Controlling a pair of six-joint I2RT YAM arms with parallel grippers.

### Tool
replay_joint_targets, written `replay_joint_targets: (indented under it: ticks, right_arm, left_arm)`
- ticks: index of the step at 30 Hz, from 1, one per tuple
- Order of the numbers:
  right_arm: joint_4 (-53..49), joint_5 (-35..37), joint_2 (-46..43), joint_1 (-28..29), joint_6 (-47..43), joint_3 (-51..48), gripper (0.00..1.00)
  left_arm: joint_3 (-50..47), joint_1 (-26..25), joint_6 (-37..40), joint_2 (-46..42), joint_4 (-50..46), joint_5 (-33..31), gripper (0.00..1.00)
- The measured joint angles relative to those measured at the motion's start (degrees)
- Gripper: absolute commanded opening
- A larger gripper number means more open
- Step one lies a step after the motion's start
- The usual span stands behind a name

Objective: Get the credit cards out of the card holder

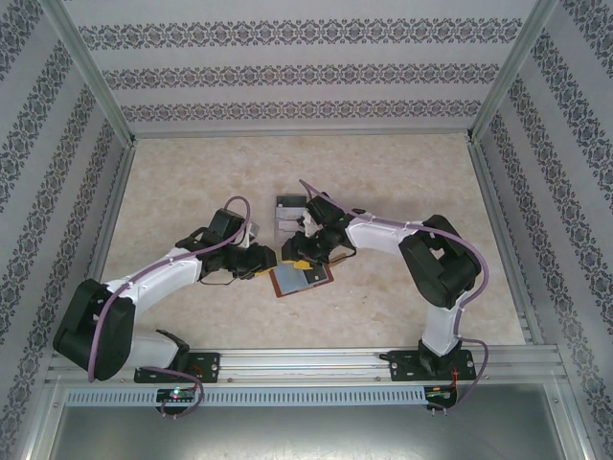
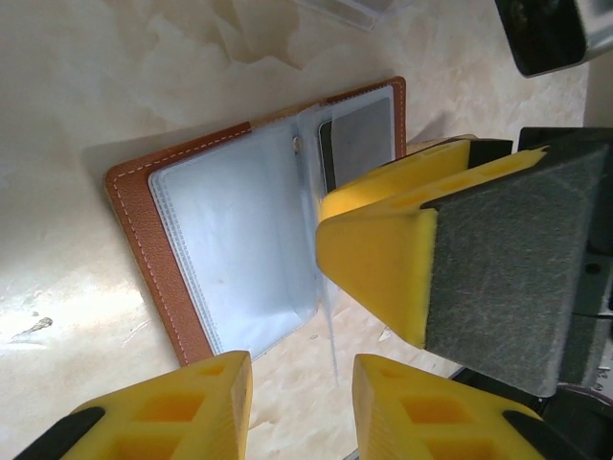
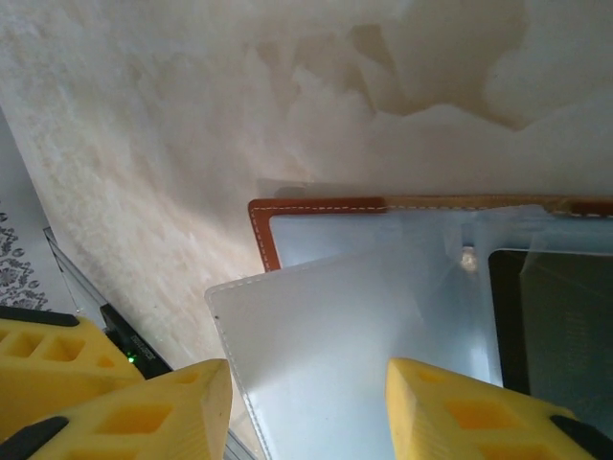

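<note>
1. The small reddish-brown leather card holder (image 1: 305, 281) lies open, inside up, on the beige table (image 1: 192, 172) between both grippers. Its long axis runs roughly left-right, slightly skewed.
2. A dark credit card (image 2: 359, 144) sits in its right pocket; any print is unreadable.
3. The left gripper (image 2: 302, 407) is part-open and grips nothing.
4. The right gripper (image 3: 306, 412) is part-open astride a lifted clear sleeve leaf (image 3: 326, 335).

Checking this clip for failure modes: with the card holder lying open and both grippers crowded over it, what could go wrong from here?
1. The right gripper has a loose clear sleeve between its open jaws. Closing might pinch the sleeve, not the dark card, and drag the card holder along.
2. The left gripper sits very near the right gripper's pad; a small move could make them collide.
</note>
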Motion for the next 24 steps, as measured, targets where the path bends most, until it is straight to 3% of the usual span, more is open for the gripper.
replay_joint_targets:
  ticks: [13,24]
  right_arm:
    - [3.48,-2.05,3.28,0.85,0.68,0.48,0.49]
    - [4.66,-2.56,3.23,0.72,2.08,0.96,0.54]
  left_arm:
    - [0.0,-0.15,-0.61,2.49,1.33,2.82,0.24]
    - [0.0,-0.26,-1.73,1.49,1.49,2.12,0.29]
